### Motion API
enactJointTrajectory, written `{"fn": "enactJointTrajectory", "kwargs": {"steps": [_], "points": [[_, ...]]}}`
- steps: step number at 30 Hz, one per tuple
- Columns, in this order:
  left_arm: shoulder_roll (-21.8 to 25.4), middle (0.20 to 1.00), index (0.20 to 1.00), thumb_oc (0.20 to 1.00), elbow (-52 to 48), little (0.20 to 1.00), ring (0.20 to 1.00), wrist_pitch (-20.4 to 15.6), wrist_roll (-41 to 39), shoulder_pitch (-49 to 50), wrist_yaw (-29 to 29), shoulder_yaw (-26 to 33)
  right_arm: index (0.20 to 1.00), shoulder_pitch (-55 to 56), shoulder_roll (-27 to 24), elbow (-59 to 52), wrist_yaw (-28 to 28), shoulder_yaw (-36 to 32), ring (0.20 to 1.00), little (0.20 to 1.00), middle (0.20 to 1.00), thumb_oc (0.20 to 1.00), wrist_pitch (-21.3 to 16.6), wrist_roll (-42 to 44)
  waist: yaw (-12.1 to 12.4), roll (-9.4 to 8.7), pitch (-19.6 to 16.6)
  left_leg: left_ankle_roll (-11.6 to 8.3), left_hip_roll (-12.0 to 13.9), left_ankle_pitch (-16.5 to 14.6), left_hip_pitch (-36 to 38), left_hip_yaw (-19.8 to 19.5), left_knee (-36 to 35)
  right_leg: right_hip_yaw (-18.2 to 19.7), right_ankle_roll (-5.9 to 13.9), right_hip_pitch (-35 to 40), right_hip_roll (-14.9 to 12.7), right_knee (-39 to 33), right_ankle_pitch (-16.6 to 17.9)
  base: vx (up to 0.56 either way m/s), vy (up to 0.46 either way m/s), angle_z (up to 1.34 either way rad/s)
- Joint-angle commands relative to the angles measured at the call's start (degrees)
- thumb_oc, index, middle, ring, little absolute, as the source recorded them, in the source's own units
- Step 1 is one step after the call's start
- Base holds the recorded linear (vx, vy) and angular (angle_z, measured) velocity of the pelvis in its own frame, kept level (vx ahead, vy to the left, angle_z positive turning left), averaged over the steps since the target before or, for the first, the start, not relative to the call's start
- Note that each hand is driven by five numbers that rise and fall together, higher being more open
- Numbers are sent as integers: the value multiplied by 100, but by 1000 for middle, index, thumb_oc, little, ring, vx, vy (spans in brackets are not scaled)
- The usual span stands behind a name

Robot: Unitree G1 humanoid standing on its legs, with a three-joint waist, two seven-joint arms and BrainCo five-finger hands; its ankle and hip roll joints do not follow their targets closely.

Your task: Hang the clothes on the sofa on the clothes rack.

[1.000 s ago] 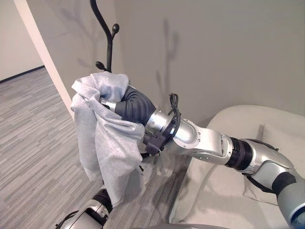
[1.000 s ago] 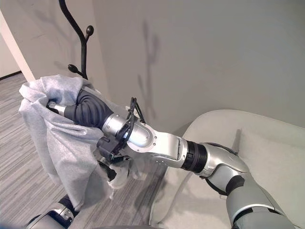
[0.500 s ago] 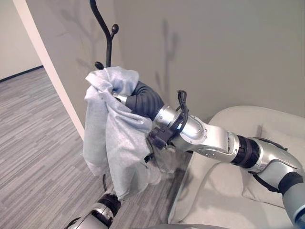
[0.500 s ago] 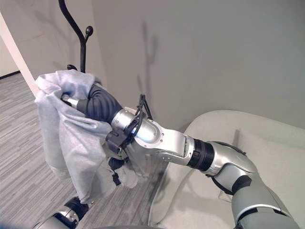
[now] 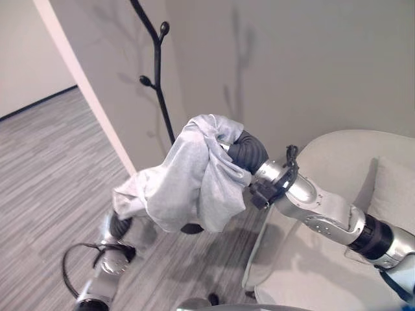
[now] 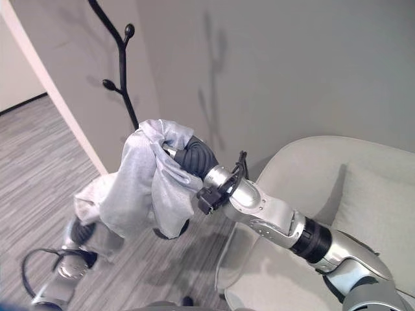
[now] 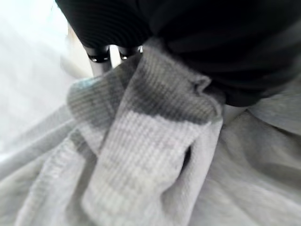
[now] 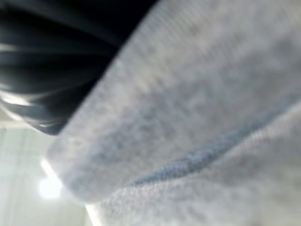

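A light grey garment [image 5: 194, 175] hangs bunched over my right hand [image 5: 246, 150], which is raised in front of the wall with the cloth wrapped round it [image 8: 211, 117]. The black clothes rack [image 5: 157, 71], with knobbed branches, stands just behind and to the left of the bundle, apart from it. The garment's lower end stretches down-left to my left hand [image 5: 120, 225]. There the ribbed cuff [image 7: 155, 155] lies against the hand [image 7: 117, 23], whose fingers [image 7: 113, 52] close into the cloth.
A pale sofa [image 5: 337, 162] with a cushion [image 5: 392, 188] stands to the right, under my right arm. A white wall corner [image 5: 84, 84] runs left of the rack, with grey striped floor [image 5: 45, 155] beyond it.
The camera has shifted, so rack and sofa sit differently. My right hand carried the garment right and lower. The garment's lower end is now pulled out to the left by my left hand.
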Motion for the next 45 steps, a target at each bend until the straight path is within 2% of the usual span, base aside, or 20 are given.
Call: {"fn": "enactJointTrajectory", "kwargs": {"steps": [1,6,12,14,16,17,18,19,20,24,25,27,28,31,32,36,38,42,43,45], "points": [[876,200,200,200,466,200,200,195,223,157,548,548,200,-485,-83,-440,-15,-438,200,200,200,200,-434,-356,97,-543,-446,-443,-928,-350,-6,3,187,181,-262,570,-98,-900,1481,24,-74,3],[1090,200,200,200,74,200,200,229,338,649,644,1300,200,-120,-535,-901,202,-463,200,200,200,200,-407,-448,253,-668,-516,-448,-979,-371,-343,-165,5,329,-355,574,-15,-2242,1376,-68,-70,16],[1072,200,200,200,-251,200,200,295,402,422,654,1500,200,80,-431,-977,155,-720,200,200,200,200,-441,-678,321,-757,-268,-511,-882,-403,-561,-155,19,263,-399,641,-172,-2591,1373,-147,24,24],[756,200,200,200,-943,200,200,324,603,125,582,1818,200,1015,-285,-1188,343,-1270,200,200,200,200,-289,-735,-50,-713,-189,-478,160,-425,-77,376,3,-88,-289,563,-479,-2663,1465,-195,240,25],[669,200,200,200,-1073,200,200,362,659,74,515,1835,200,1347,-265,-1287,382,-1422,200,200,200,200,-232,-725,-168,-736,-284,-490,412,-431,-57,305,1,-194,-280,506,-544,-2646,1459,-70,245,128],[528,200,200,200,-1103,200,200,337,713,-188,414,1796,200,1655,-236,-1356,379,-1507,200,200,200,200,-142,-752,-350,-760,-321,-542,1052,-243,-202,258,1,-262,-244,391,-781,-2586,1480,-63,254,132],[527,200,200,200,-1102,200,200,338,713,-191,415,1788,200,1668,-241,-1364,378,-1515,200,200,200,200,-140,-752,-377,-752,-352,-546,1060,-235,-247,222,1,-294,-250,364,-770,-2579,1477,-13,550,93],[368,200,200,200,-1162,200,200,316,743,-375,325,1730,200,1824,162,-1298,265,-1689,200,200,200,200,-32,-926,-420,-728,-369,-610,1387,-267,-352,133,1,-231,-239,442,-1049,-2582,1491,28,283,10],[422,200,200,200,-1190,200,200,346,777,-420,295,1679,200,1889,249,-1294,280,-1784,200,200,200,200,19,-1000,-379,-764,-353,-636,1414,-225,-383,86,1,-259,-249,441,-1016,-2597,1531,90,605,-26],[197,200,200,200,-1379,200,200,181,741,-980,49,1225,200,2530,1143,-1245,297,-2470,200,200,200,200,216,-1118,-446,-623,-637,-884,1039,-262,-118,163,1,-313,-314,499,-1621,-2703,1630,97,550,16],[236,200,200,200,-1424,200,200,107,727,-1052,45,1152,200,2681,1301,-1192,344,-2615,200,200,200,200,241,-1144,-406,-659,-667,-856,815,-259,-100,219,1,-338,-303,456,-1802,-2685,1660,57,303,-2],[241,200,200,200,-1422,200,200,107,726,-1056,47,1146,200,2685,1305,-1192,346,-2621,200,200,200,200,242,-1145,-394,-674,-668,-850,800,-259,-98,230,1,-329,-297,452,-1818,-2685,1658,59,327,5],[356,200,200,200,-1423,200,200,119,667,-1196,140,1126,200,2863,1826,-1057,346,-2814,200,200,200,200,322,-1097,-465,-599,-639,-819,408,-421,107,331,1,-384,-331,398,-2073,-2492,1650,93,619,-3],[398,200,200,200,-1461,200,200,148,635,-1240,257,1253,200,2897,2281,-882,306,-2916,200,200,200,200,446,-1047,-424,-618,-477,-781,188,-464,296,514,1,-511,-311,337,-2293,-2313,1604,54,467,-26],[394,200,200,200,-1549,200,200,176,645,-1203,356,1378,200,2886,2569,-783,286,-2888,200,200,200,200,553,-923,-399,-476,-348,-835,120,-506,469,718,1,-972,-298,322,-2454,-2210,1557,-10,344,-64],[540,200,200,200,-1564,200,200,128,656,-1267,380,1284,200,3048,2736,-732,298,-2957,200,200,200,200,611,-877,-430,-425,-200,-800,-38,-519,595,724,1,-887,-362,450,-2289,-2006,1521,-22,237,-79],[781,200,200,200,-1248,200,200,65,615,-2021,293,635,200,3068,2664,-712,162,-3243,200,200,200,200,473,-1314,-796,-353,-193,-581,-509,-585,644,312,1,-31,-394,258,-976,-1551,1504,-30,416,23],[794,200,200,200,-1202,200,200,51,606,-2073,308,598,200,3055,2670,-700,165,-3262,200,200,200,200,468,-1319,-795,-353,-199,-585,-501,-588,624,295,1,-47,-399,234,-969,-1528,1491,19,131,65],[1001,200,200,200,-855,200,200,84,666,-2711,327,254,200,2200,2340,-84,-69,-3695,200,200,200,200,368,-3228,-1200,-187,16,-489,-655,-599,934,102,1,-229,-439,-470,188,-1394,1360,73,324,-28],[1031,200,200,200,-717,200,200,47,645,-2914,372,166,200,2072,2351,9,-57,-3745,200,200,200,200,325,-3260,-1210,-189,80,-496,-643,-580,888,55,1,-282,-450,-529,187,-1345,1369,84,231,16]]}}
